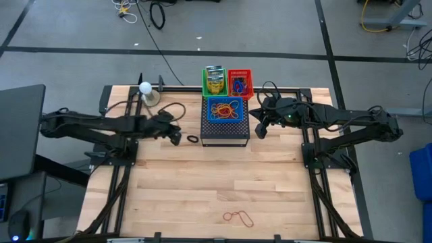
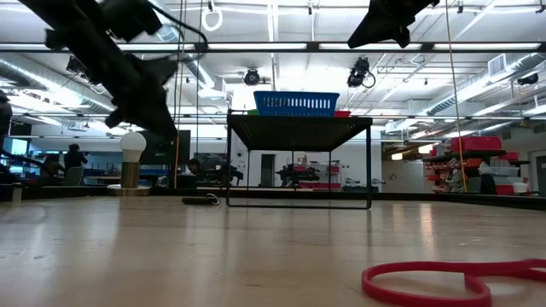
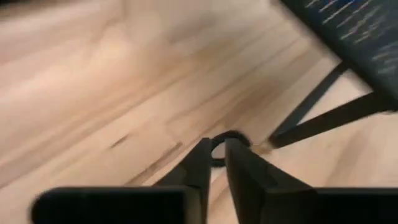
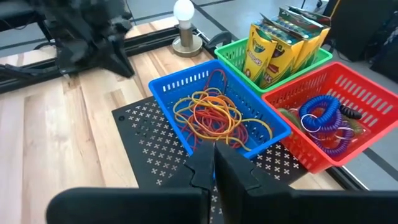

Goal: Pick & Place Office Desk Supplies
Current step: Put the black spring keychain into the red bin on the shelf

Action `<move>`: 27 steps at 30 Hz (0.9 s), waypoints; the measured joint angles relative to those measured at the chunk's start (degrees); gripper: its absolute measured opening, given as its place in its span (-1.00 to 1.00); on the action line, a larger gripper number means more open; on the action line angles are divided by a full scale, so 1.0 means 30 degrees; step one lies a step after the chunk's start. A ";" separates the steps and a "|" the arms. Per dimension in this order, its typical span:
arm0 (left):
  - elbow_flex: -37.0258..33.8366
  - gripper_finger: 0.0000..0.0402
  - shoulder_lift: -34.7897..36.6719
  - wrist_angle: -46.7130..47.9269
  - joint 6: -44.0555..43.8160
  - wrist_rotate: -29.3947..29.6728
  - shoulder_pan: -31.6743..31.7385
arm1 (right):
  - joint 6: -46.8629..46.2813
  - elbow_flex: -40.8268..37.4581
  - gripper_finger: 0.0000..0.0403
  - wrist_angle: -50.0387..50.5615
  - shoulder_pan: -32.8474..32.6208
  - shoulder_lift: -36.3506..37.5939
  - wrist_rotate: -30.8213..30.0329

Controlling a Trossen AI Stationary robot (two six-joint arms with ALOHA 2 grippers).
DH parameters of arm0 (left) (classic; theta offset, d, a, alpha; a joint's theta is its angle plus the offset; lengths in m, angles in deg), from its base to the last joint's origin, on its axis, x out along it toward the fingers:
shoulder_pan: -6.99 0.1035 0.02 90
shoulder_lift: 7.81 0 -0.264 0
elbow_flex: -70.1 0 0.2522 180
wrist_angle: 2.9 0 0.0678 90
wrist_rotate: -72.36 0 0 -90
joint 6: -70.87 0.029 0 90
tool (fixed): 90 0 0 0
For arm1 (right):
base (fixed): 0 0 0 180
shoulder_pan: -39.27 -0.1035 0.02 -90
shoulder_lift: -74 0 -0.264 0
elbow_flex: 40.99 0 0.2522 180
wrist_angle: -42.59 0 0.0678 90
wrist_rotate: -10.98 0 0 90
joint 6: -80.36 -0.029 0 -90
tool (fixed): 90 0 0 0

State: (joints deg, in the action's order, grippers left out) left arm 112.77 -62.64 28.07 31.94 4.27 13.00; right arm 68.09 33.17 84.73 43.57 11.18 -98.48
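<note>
A small black ring (image 1: 193,139) lies flat on the wooden table just left of the black mesh box (image 1: 225,131); it also shows in the low view (image 2: 200,200). My left gripper (image 1: 177,137) hovers above the table just left of the ring, its fingers a narrow gap apart and empty. In the left wrist view (image 3: 217,152) the ring (image 3: 229,138) shows just past the fingertips. My right gripper (image 1: 258,129) is shut and empty, in the air at the box's right side. A red rubber band (image 1: 237,217) lies near the table's front edge.
On the mesh box sits a blue basket (image 4: 214,115) of rubber bands. Behind it stand a green basket (image 4: 280,46) of yellow-green boxes and a red basket (image 4: 329,115) of coiled rings. A bulb on a stand (image 1: 146,90) is at the far left.
</note>
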 joint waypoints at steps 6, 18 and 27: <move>-0.0003 -0.45 -0.4153 -0.2632 0.0715 -0.1731 0.1195 | 0.0019 0.0000 -0.89 0.0017 0.0000 0.0000 0.0007; -0.0003 -0.32 -0.9446 -0.6686 -0.0098 -0.2293 0.1998 | 0.0019 0.0000 -0.89 0.0045 0.0000 0.0000 0.0022; -0.0003 -0.62 -0.9913 -0.6015 -0.0264 -0.1826 0.2025 | 0.0017 0.0000 -0.89 -0.0209 0.0000 0.0000 0.0022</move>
State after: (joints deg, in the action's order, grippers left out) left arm 112.76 -92.38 10.02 31.15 -1.21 19.08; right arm 68.14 33.17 84.10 43.57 11.18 -98.42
